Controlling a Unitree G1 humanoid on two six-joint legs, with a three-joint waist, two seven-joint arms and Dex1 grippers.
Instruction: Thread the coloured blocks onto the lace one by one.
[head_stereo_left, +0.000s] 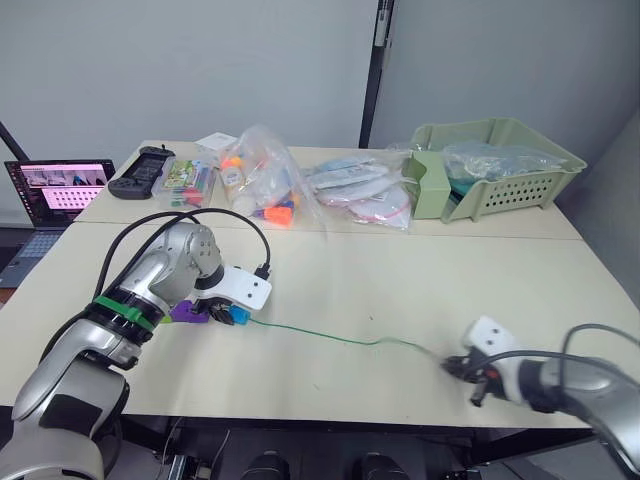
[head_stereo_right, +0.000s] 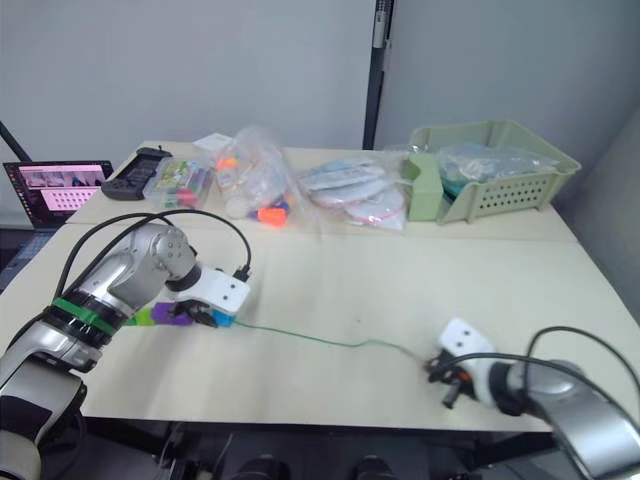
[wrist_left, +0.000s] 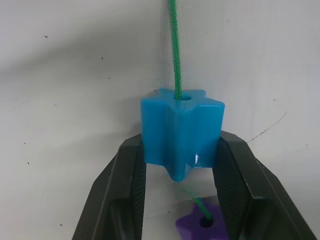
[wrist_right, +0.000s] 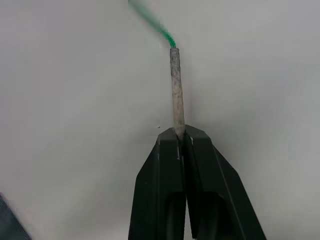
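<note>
Green lace threads one blue block, one purple block.

This looks like a lab or office workroom set up for robot trials. Plain pale tables stand pushed together against bare grey wall panels. An open laptop and a black handheld controller sit at one side, with bagged craft supplies and a green plastic basket along the back.
</note>
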